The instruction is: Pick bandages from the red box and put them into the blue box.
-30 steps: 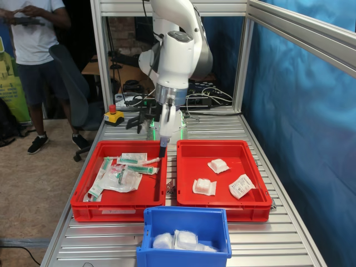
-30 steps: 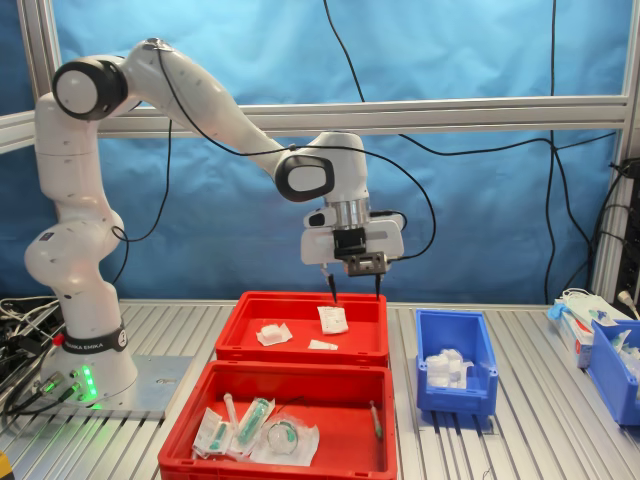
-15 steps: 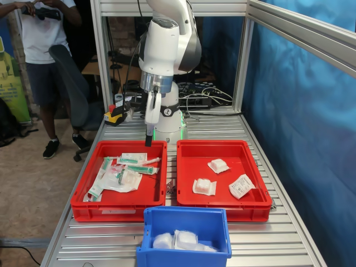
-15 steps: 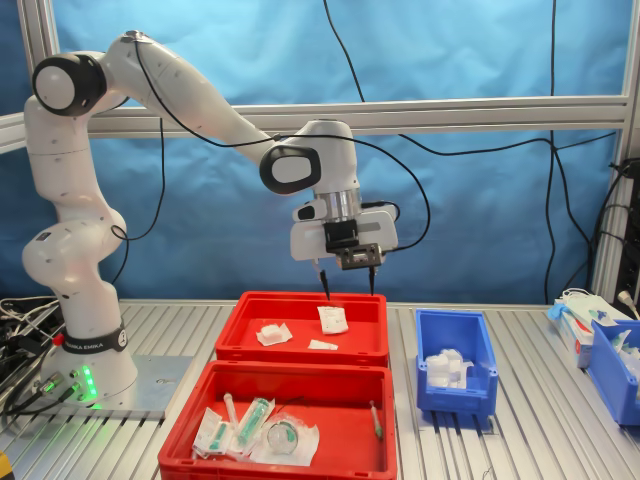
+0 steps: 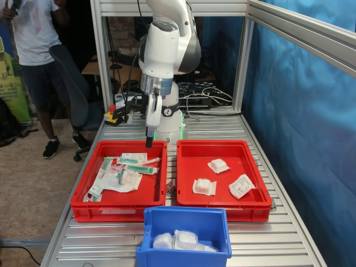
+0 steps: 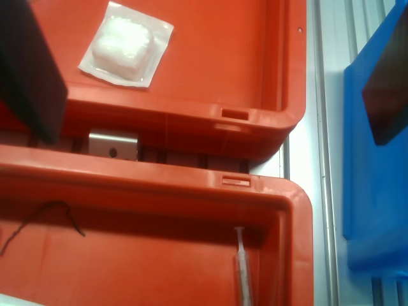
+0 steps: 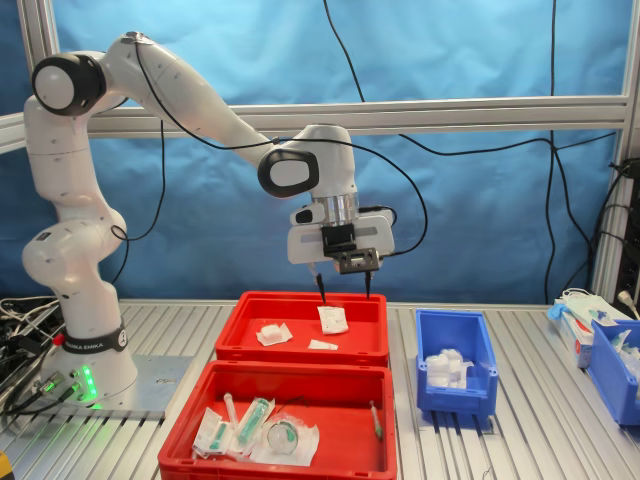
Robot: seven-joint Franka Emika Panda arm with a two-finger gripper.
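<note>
My gripper (image 7: 342, 283) hangs high beside the red box (image 7: 300, 303), its two fingers spread apart with nothing between them. In the first exterior view three bandages lie in this box (image 5: 222, 203): one puffy packet (image 5: 204, 187) near the front wall, one (image 5: 218, 166) further back, and a flatter packet with a printed face (image 5: 241, 186) toward the first exterior view's right. They are well apart from each other. The wrist view shows one puffy packet (image 6: 126, 43) with a flat sealed border around the soft gauze.

I judge these packets very light and soft, and the plastic wrap probably slippery. I think the best hold is across the puffy middle, because the thin border lies flat on the floor of the box and gives the fingers little to grip. The blue box (image 5: 186, 228) already contains some white packets (image 5: 181, 240).
</note>
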